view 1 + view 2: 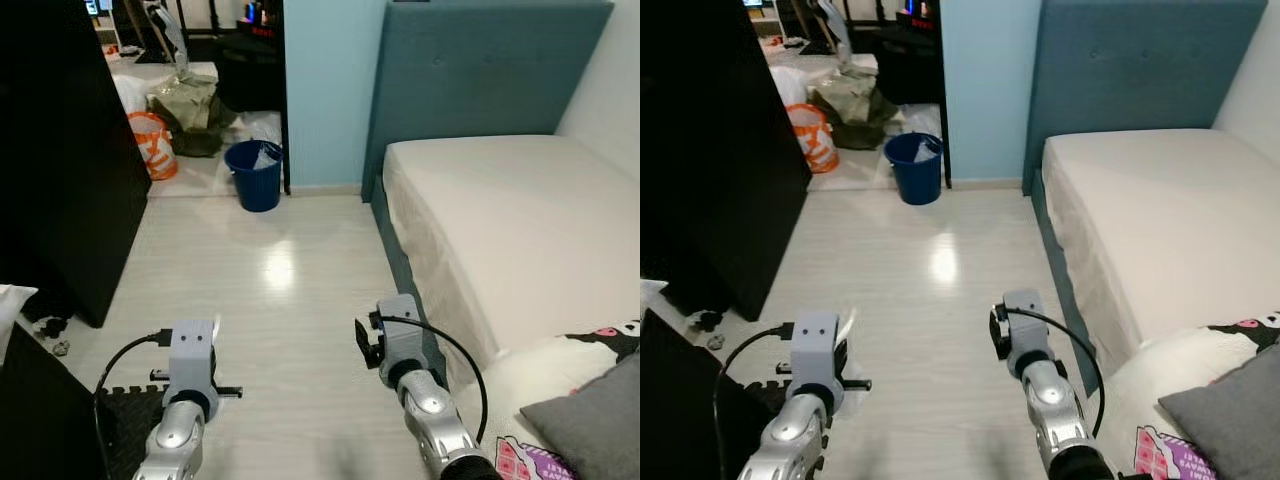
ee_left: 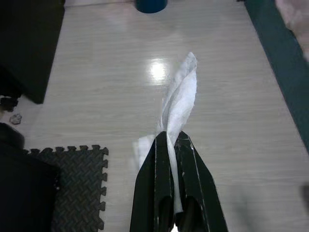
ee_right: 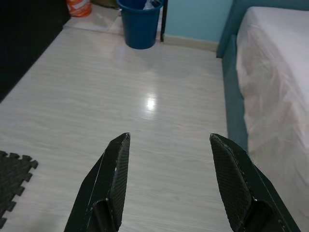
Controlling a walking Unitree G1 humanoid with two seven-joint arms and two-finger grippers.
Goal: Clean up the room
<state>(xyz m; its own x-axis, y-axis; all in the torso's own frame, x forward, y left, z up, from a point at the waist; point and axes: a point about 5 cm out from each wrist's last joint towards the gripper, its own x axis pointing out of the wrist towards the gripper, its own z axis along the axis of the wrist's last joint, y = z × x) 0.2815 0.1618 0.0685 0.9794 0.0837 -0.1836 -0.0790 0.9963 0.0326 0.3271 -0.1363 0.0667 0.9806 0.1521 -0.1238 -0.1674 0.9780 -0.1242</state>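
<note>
White tissue (image 2: 181, 99), a crumpled, twisted strip, is pinched between the two black fingers of the left end effector (image 2: 173, 140), which are pressed together on its lower part; the free end stands out beyond the fingertips, above the pale wood-look floor (image 1: 280, 290). From the head views a sliver of the same tissue peeks beside the left wrist housing, low on the robot's left. Below and beside that end effector lies a dark interlocking foam mat (image 2: 77, 183), its toothed edge on the floor, next to a black piece of furniture.

The right end effector (image 3: 169, 140) hangs over bare floor with its fingers spread wide apart and nothing between them. It is close to the teal base of the bed (image 1: 520, 220), whose cream mattress runs along the robot's right up to a teal padded headboard. At the near end of the bed sit a white printed cushion (image 1: 560, 400) with cartoon figures and a grey pillow (image 1: 600, 420).

Well ahead of both end effectors, at the far end of the floor by the light-blue wall, stands a blue bucket (image 1: 256, 172) with something pale inside. Beyond it, through the doorway, are an orange-and-white bag (image 1: 152, 145) and a heap of olive cloth (image 1: 195, 115). A tall black cabinet (image 1: 60, 160) lines the robot's left, with small dark bits on the floor at its foot.
</note>
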